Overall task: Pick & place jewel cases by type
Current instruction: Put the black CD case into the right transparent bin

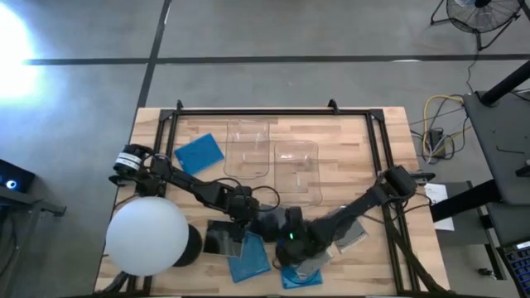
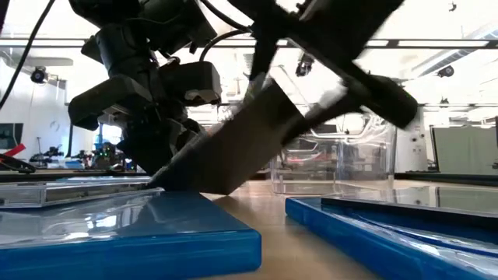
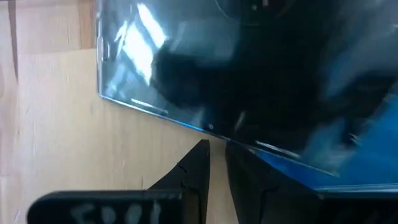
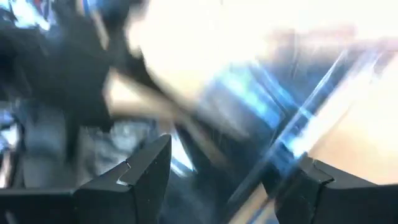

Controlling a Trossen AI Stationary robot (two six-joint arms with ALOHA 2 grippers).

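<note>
Over the wooden bench (image 1: 348, 141), both my arms meet at the near edge, among a cluster of jewel cases. My left tool (image 1: 248, 217) sits low over a dark glossy case (image 1: 222, 238); in the left wrist view its two fingers (image 3: 198, 165) stand almost together, a thin slit between them, just short of that case's edge (image 3: 186, 68) and gripping nothing. My right tool (image 1: 300, 247) reaches in from the other side with its fingers (image 4: 146, 171) half open; whether anything sits between them I cannot tell, as that view is smeared. From bench height, a dark grey case (image 2: 233, 152) tilts steeply, one corner down near a blue case (image 2: 140, 229) in the foreground, with another blue case (image 2: 389, 225) lying flat beside it. From above, a blue case (image 1: 249, 255) lies just beside the dark one, and another blue case (image 1: 199, 153) rests well apart near the far left, next to two clear bins (image 1: 273, 157). A big white ball (image 1: 147, 237) stands at the near left corner.
</note>
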